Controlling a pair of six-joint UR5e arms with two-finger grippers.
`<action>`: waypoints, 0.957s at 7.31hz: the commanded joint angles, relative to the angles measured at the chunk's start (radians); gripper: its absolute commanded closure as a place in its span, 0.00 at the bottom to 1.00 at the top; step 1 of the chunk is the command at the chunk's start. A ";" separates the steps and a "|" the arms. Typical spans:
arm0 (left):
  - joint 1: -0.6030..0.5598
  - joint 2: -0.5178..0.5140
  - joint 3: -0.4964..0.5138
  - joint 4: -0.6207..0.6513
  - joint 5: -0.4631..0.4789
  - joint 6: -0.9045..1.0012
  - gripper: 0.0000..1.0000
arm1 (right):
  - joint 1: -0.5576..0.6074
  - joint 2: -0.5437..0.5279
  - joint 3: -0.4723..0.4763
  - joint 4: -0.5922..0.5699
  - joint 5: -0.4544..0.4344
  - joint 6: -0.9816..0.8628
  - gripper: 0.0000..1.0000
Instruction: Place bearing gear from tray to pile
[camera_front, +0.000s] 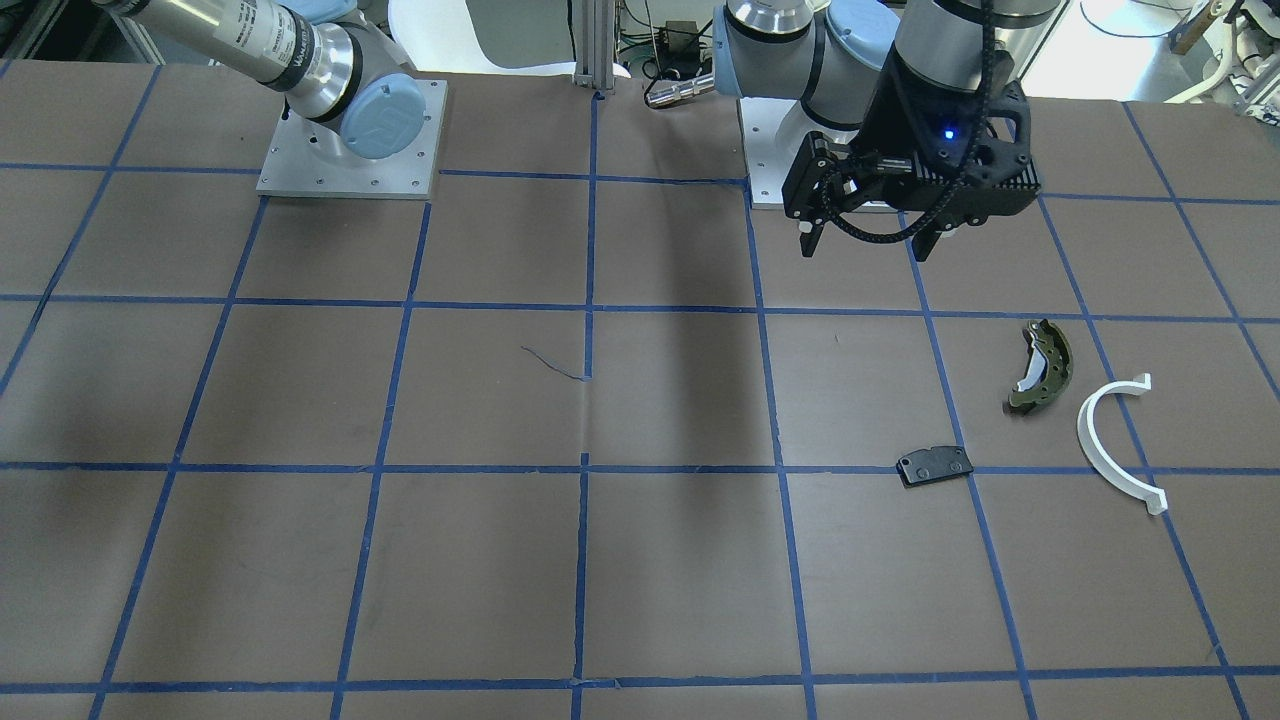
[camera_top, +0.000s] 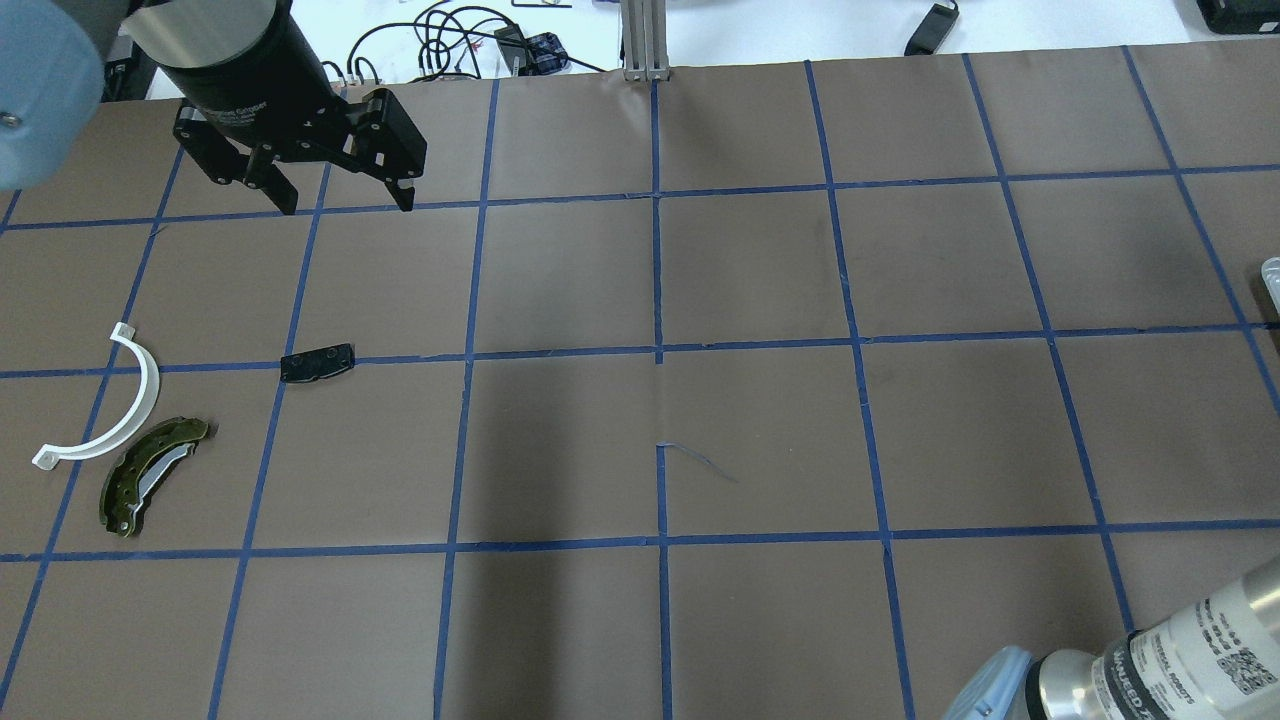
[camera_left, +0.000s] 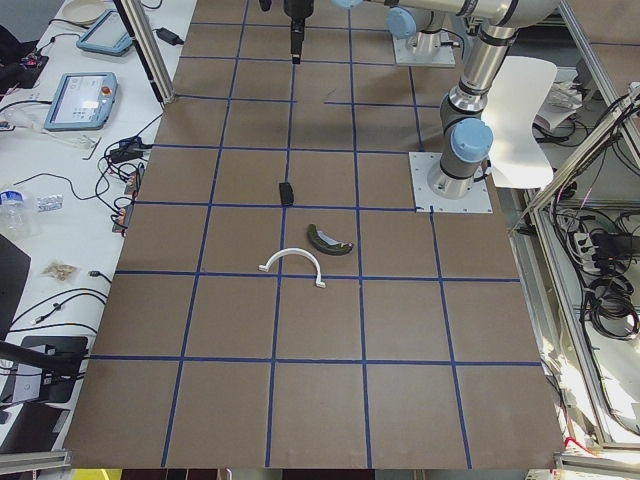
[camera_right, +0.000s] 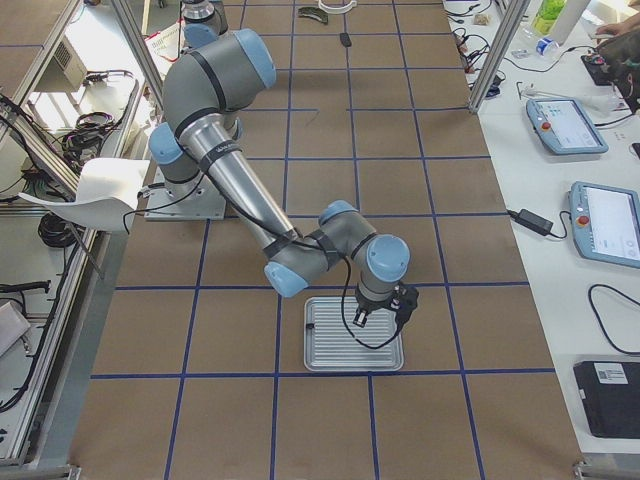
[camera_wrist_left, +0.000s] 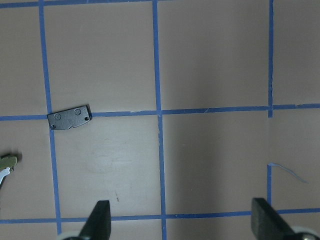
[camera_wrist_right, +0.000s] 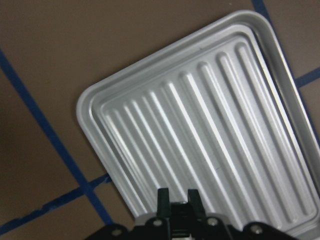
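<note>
Right gripper (camera_wrist_right: 178, 194), bottom centre of its wrist view, hangs over the tray (camera_wrist_right: 200, 125) with its fingers narrow. Whether they pinch the bearing gear I cannot tell, as it shows nowhere. A weak pinch could drop it short of the pile (camera_top: 122, 490), at lower left overhead. Left gripper (camera_top: 347, 205) gapes wide.

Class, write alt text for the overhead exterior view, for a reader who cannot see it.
The robot's left hand hangs open over the far left of a brown table gridded with blue tape. Nearer on the left lie three loose parts: a black pad, a white half-ring and an olive-green brake shoe.
</note>
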 joint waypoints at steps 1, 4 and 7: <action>0.002 0.002 0.000 0.000 0.000 0.000 0.00 | 0.129 -0.063 0.014 0.101 0.000 0.131 1.00; 0.002 0.006 -0.003 -0.002 -0.001 0.002 0.00 | 0.331 -0.189 0.093 0.184 0.005 0.369 1.00; 0.002 0.009 -0.006 -0.002 -0.003 0.002 0.00 | 0.602 -0.240 0.219 0.145 0.079 0.567 1.00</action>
